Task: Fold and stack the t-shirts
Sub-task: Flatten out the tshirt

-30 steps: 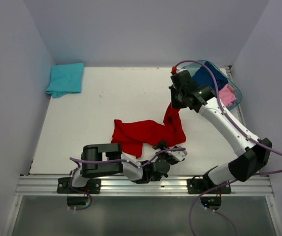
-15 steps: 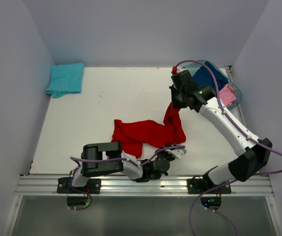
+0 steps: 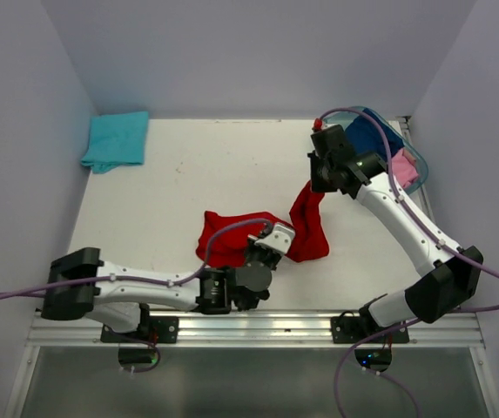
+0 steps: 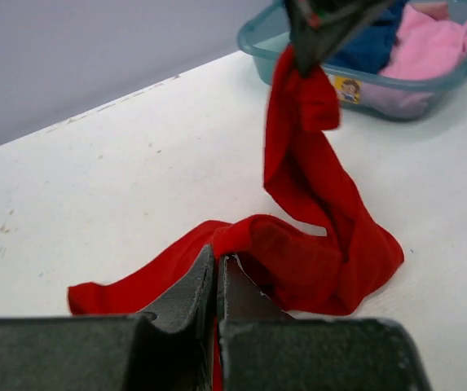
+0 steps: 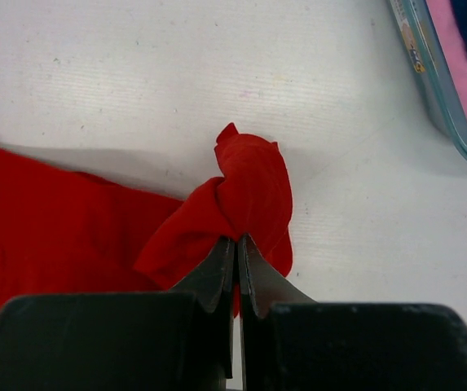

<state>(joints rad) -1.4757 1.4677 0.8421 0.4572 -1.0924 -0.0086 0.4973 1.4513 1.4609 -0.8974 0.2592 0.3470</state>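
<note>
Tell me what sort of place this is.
Probably a robot lab test cell: a white table boxed in by plain walls, two arms bolted to a metal rail, and a red t-shirt to practise on.

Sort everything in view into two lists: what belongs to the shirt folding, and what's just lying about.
Belongs to the job: red t-shirt, held by left gripper and right gripper; folded turquoise t-shirt; navy t-shirt and pink t-shirt, in the teal basket.
Just there: teal basket; table.
</note>
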